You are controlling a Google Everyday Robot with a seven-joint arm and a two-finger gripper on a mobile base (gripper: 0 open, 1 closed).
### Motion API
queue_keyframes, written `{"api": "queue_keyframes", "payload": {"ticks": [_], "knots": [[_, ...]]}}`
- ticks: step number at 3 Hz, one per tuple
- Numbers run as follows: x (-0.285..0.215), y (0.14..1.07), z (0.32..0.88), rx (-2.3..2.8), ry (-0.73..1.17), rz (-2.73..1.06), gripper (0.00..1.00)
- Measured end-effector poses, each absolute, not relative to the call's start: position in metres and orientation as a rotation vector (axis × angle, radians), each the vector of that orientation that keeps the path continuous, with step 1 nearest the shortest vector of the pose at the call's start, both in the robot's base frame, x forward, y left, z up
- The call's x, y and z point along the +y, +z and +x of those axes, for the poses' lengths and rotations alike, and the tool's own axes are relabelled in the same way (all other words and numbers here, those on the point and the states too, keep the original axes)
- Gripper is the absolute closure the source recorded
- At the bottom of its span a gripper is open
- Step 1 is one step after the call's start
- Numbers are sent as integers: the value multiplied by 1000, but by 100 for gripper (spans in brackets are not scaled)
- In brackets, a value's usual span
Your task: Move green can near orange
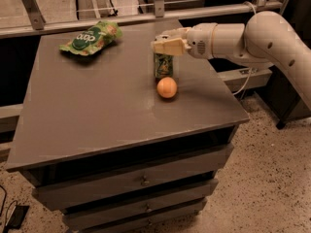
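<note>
a grey table (97, 110) seen from above and in front, with drawers (141, 181) stacked under its top. a pale robot arm (252, 35) reaches in from the right edge, across the table's far right corner, running roughly level toward the left. at its end the gripper (167, 46) sits over the middle-right of the tabletop, pinched on the top of the can (164, 67) so that the can's lid is hidden. the can is green with pale markings and stands upright below the gripper. its base is at or just above the tabletop; which of the two cannot be told. the orange (167, 87) rests on the table just in front of the can, on the side nearer the camera, and its top edge overlaps the can's lower edge in this view. whether the two touch cannot be told. both sit right of the table's centre, well in from the front edge. near the far left corner of the table lies a flat green snack bag (92, 37) with a round logo, well apart from the can and the orange. behind the table a metal rail (204, 12) runs left to right. to the right of the table the floor (272, 178) is light and speckled. a thin pale cable (244, 81) hangs below the arm near the table's right side. a small dark object (14, 216) lies on the floor at the lower left.
</note>
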State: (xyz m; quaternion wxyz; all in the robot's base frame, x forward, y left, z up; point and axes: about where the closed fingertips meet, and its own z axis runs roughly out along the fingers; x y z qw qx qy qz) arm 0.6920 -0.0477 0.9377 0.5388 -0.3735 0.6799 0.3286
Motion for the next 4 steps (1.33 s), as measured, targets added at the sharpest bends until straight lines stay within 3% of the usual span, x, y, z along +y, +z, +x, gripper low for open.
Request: {"api": "queue_keyframes", "payload": {"ticks": [1, 4], "knots": [[-42, 939, 690, 1611, 791, -900, 81], [-33, 938, 689, 1607, 803, -911, 12]]}}
